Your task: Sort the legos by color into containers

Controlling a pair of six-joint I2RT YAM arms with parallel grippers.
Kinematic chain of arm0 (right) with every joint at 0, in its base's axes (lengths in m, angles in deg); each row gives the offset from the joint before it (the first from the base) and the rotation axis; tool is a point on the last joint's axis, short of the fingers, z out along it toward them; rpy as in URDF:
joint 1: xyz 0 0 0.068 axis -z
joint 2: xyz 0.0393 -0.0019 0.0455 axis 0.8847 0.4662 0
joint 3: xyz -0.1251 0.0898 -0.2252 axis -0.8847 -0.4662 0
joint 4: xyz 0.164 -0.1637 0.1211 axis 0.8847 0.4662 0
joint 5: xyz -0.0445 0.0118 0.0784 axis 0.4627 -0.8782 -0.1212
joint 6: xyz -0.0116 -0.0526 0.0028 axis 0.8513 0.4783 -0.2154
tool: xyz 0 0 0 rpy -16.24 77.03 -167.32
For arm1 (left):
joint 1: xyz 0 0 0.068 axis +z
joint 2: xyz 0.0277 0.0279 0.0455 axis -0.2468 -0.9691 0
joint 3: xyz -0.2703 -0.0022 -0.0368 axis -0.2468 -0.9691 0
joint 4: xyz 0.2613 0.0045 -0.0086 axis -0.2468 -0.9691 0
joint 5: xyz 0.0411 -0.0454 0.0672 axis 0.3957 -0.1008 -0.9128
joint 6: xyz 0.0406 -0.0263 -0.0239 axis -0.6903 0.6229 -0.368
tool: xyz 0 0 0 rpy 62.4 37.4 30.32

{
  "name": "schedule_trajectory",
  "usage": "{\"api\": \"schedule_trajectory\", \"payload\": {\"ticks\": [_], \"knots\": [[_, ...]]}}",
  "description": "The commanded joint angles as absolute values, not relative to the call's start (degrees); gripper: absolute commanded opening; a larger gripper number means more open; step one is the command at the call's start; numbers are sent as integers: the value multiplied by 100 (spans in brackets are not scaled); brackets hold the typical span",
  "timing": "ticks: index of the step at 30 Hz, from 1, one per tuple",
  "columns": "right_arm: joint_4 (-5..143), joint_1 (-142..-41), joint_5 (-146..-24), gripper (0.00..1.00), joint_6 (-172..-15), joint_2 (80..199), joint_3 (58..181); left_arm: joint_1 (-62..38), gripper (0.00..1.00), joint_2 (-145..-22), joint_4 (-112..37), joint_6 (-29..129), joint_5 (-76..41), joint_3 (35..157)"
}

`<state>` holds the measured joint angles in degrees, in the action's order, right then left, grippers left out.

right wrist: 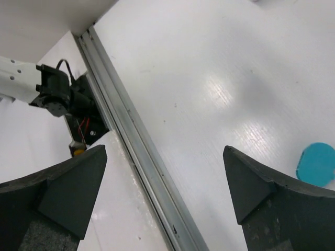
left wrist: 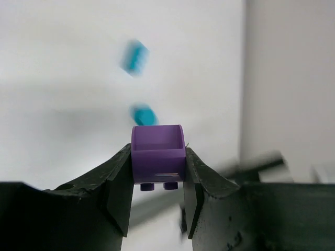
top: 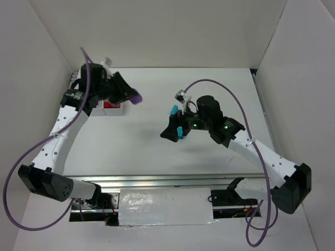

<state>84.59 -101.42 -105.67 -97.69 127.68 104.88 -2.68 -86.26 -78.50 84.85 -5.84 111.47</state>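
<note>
My left gripper [top: 131, 95] is shut on a purple lego [top: 136, 97], held up at the back left of the table. In the left wrist view the purple lego [left wrist: 158, 144] sits squarely between the two black fingers [left wrist: 118, 183], studs pointing down. My right gripper [top: 174, 130] hangs open over the table's middle, nothing between its fingers [right wrist: 78, 178]. A teal lego [top: 181, 131] lies right beside it and another teal lego [top: 174, 110] a little farther back. The white tray of containers [top: 116, 111] is mostly hidden under the left arm; red legos [top: 110, 104] show in it.
A metal rail [right wrist: 136, 157] runs along the table's near edge, with a white taped panel [top: 165, 206] and the arm bases in front of it. White walls close in the table on the left, back and right. A teal oval lego [right wrist: 316, 162] lies beyond my right gripper's right-hand finger.
</note>
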Motion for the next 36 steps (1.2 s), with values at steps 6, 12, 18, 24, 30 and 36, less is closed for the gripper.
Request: {"api": "schedule_trajectory", "payload": {"ticks": [6, 12, 18, 24, 30, 36], "knots": [[8348, -9974, -9751, 100, -10202, 11306, 9874, 1672, 0, -8870, -6361, 8095, -3798, 10444], [8655, -9974, -9636, 100, -10343, 10550, 9610, 2571, 0, -9590, -4389, 8824, -3147, 9845], [9059, -9957, -9706, 100, -10361, 10066, 9513, 2615, 0, -10153, -3201, 8896, -3324, 10029], [9270, -9966, -9566, 100, -10255, 9969, 9609, 2633, 2, -10628, -3025, 8913, -3200, 10127], [9394, -9957, -9478, 100, -10097, 10110, 9785, 2642, 3, -10514, -2927, 9063, -3288, 9652], [9271, -9957, -9513, 100, -10079, 10215, 9732, 2642, 9, -10426, -2928, 9097, -3183, 9354]]}}
